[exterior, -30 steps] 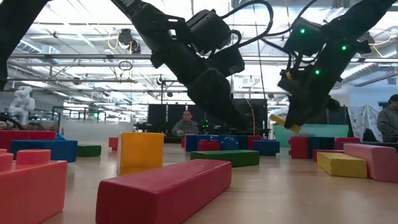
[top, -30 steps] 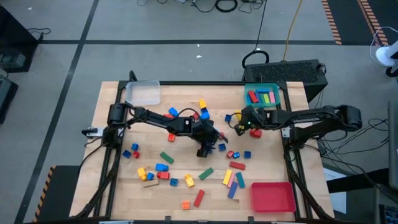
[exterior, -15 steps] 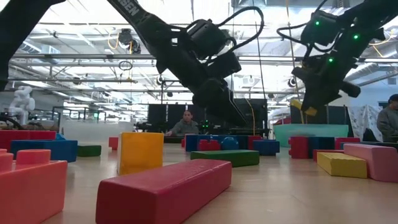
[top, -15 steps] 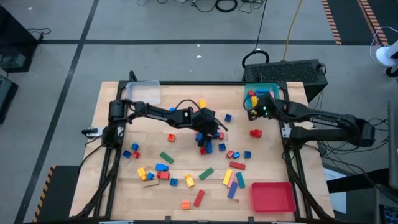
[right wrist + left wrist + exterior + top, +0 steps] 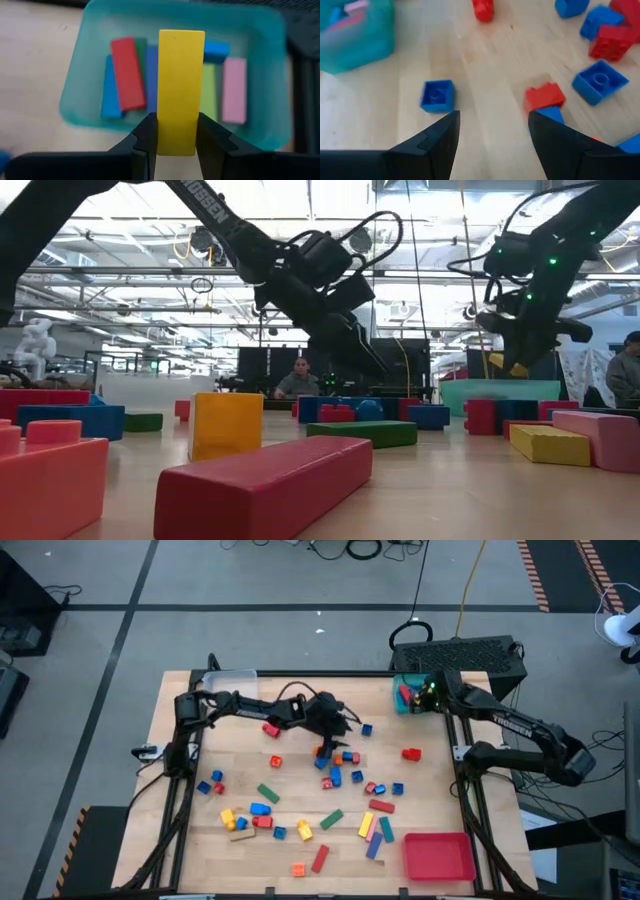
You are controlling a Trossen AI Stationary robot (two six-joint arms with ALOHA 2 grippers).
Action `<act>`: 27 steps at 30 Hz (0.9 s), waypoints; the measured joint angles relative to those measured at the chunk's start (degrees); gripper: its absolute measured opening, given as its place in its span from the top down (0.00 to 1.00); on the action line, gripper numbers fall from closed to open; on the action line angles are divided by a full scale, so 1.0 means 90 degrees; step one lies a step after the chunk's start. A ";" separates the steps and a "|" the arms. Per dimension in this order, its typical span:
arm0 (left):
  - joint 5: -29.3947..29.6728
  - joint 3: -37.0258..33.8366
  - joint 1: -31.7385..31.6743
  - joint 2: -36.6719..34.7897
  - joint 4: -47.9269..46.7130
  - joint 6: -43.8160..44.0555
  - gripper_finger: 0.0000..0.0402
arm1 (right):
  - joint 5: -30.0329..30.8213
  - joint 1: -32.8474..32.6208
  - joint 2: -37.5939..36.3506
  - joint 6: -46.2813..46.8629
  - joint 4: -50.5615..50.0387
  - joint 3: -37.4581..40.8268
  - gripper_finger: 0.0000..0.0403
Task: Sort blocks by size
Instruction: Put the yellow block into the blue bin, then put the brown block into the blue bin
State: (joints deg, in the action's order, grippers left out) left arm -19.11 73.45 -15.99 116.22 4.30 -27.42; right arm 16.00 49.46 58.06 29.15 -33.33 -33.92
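The right gripper clamps a long yellow block above the teal tray; the left gripper hangs open, blue cube at its ten o'clock.

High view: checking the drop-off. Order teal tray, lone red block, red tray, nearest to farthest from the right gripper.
1. Teal tray, under the right gripper.
2. Lone red block, right of mid-table.
3. Red tray, near the table's bottom-right corner.

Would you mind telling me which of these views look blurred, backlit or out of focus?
Low view: bright ceiling lights behind leave both arms as dark silhouettes; the nearest red bar is soft. Left wrist view: the teal tray is smeared. Right wrist view: the yellow bar in the right pincer is sharp, the tray behind it softer. High view: even light.
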 joint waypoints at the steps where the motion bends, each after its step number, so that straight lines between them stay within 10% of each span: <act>1: -0.0163 0.0000 -0.0093 0.0000 0.0107 0.0013 0.41 | 0.0001 0.0109 0.0068 -0.0064 -0.0013 -0.0093 0.79; 16: -0.1223 0.0323 -0.0471 -0.0002 0.0808 0.1169 0.41 | -0.0104 0.0587 0.0861 0.0194 -0.0479 -0.0594 0.77; 27: -0.1195 0.0333 -0.0476 0.0068 0.0332 0.0664 0.41 | 0.0727 0.0349 0.1112 0.0724 -0.0088 -0.0499 0.52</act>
State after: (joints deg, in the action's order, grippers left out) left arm -29.87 76.44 -20.27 116.84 7.28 -21.45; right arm 22.55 52.60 68.07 35.67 -34.12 -38.41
